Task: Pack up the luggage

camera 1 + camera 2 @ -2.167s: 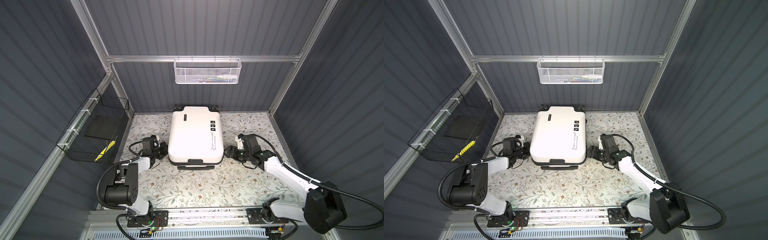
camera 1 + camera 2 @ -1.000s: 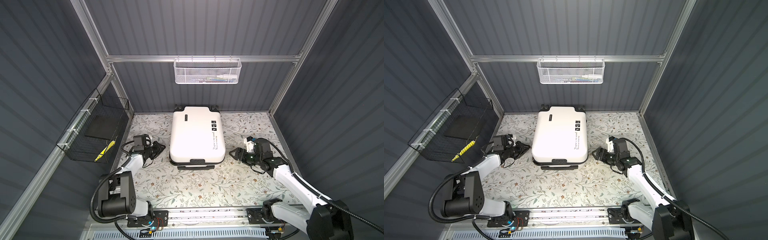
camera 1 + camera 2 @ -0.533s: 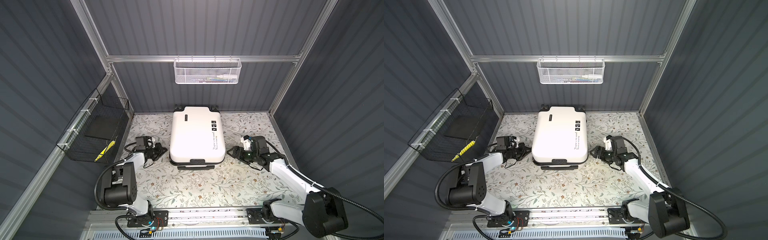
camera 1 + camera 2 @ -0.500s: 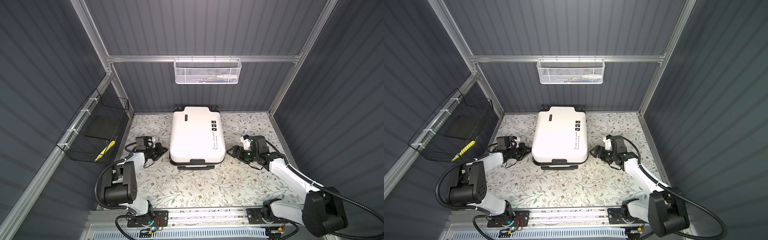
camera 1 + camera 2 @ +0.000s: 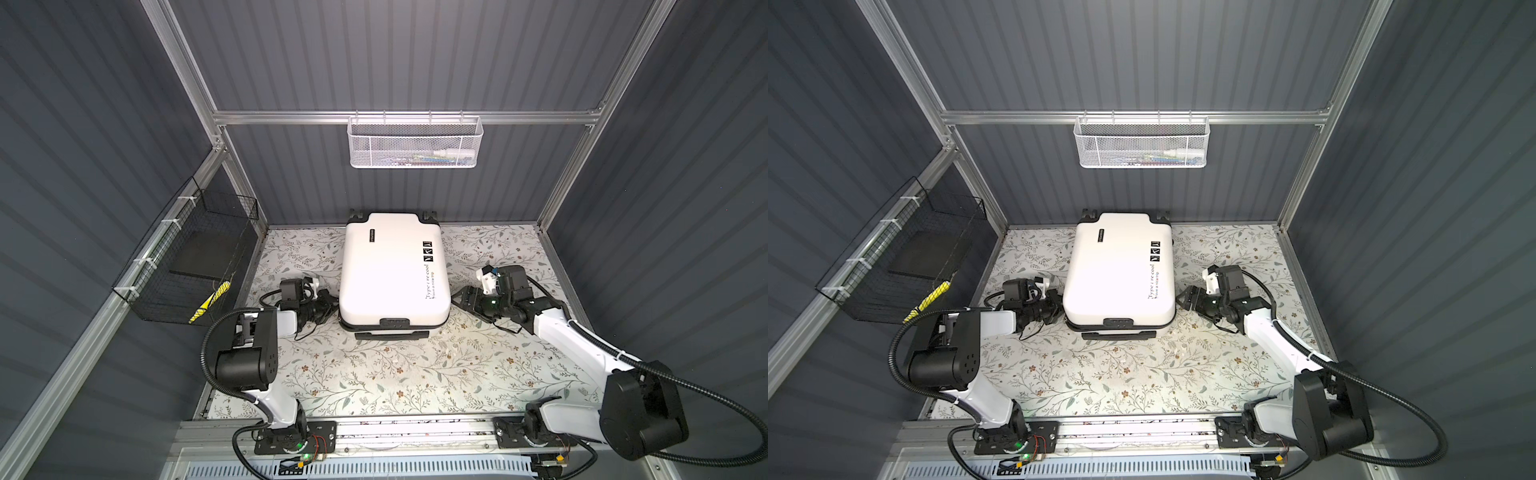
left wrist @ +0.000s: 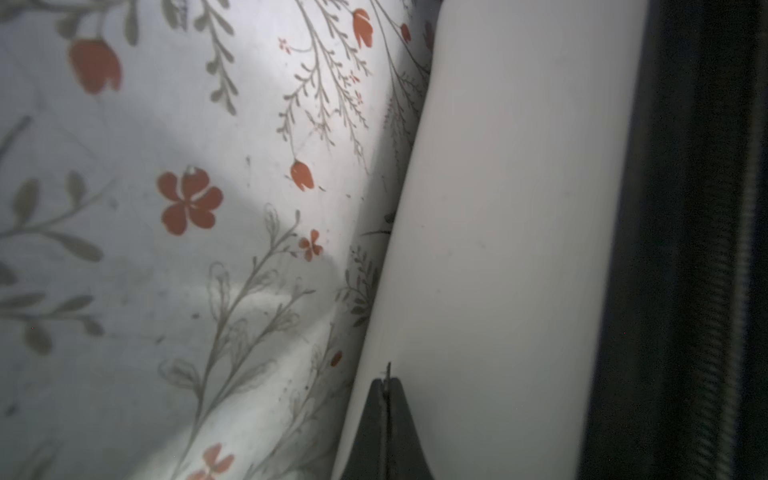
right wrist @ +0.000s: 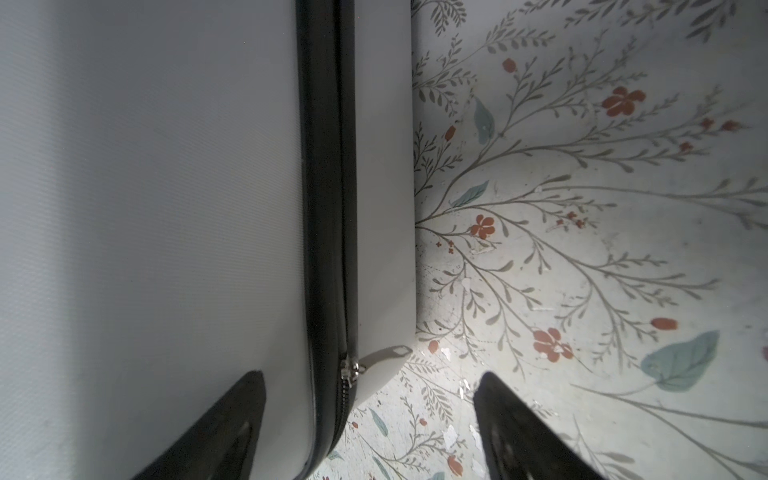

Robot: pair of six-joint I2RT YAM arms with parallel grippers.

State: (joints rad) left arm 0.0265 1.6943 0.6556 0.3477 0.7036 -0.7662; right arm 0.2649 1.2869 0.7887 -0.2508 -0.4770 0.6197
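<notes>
Both arms are back in close. The luggage (image 5: pixel 392 270) lies closed between them. Left gripper (image 5: pixel 331 308) is pinched together, tips at the lower shell. Right gripper (image 5: pixel 458 297) is spread, zipper pull (image 7: pixel 380 359) just ahead between its jaws. Unzipping looks like the next move.

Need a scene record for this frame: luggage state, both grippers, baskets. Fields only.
luggage: white hard shell, closed, lying flat on the floral mat, wheels toward the back wall
left gripper: shut, at the luggage's left side; contact unclear
right gripper: open, at the luggage's right side; zipper pull lies between its fingers, not gripped
white mesh basket: hangs on the back rail, small items inside
black wire basket: on the left wall, holds a yellow item
</notes>
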